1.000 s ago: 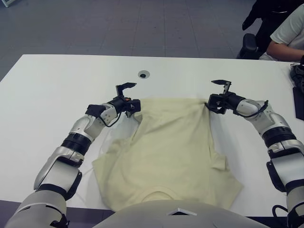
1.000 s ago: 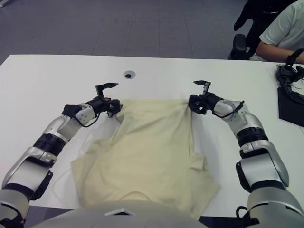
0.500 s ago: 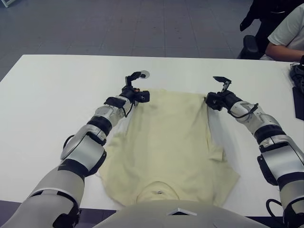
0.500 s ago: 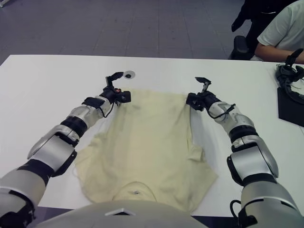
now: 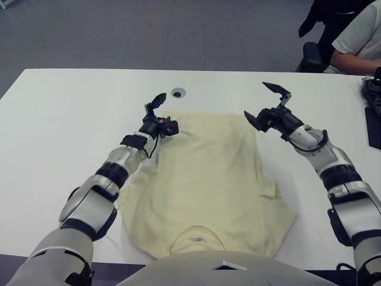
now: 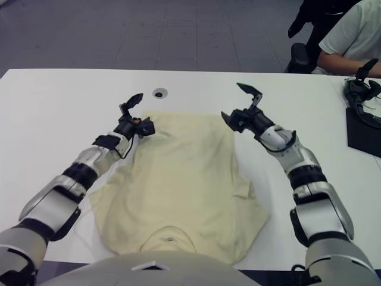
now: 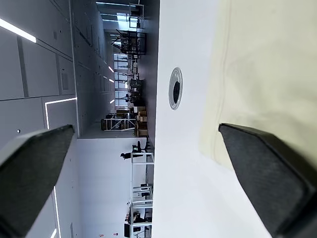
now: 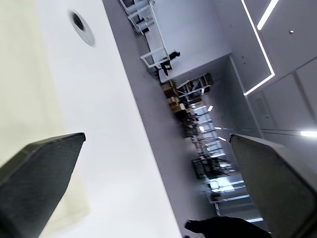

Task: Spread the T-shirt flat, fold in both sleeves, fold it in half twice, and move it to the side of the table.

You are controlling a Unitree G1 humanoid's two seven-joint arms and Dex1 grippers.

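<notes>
T-shirt (image 5: 205,185) spread on table (image 5: 71,107), collar near, hem far; near edge cut off at bottom of head views. Left sleeve partly hidden under left arm; right sleeve rumpled. Left gripper (image 5: 164,114) at hem's far-left corner, jaws wide; cloth contact unclear. Right gripper (image 5: 263,104) over far-right corner, jaws wide. Grommet (image 5: 177,93) just beyond hem.

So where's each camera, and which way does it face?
Left eye view: on the head, looking forward and down at the T-shirt on the table; both arms show.
Right eye view: beside it, same scene.
Left wrist view: on the left wrist, facing past its open jaws at the shirt's edge and round port.
Right wrist view: right wrist, past its open jaws, same edge and port.
All four share the port.
</notes>
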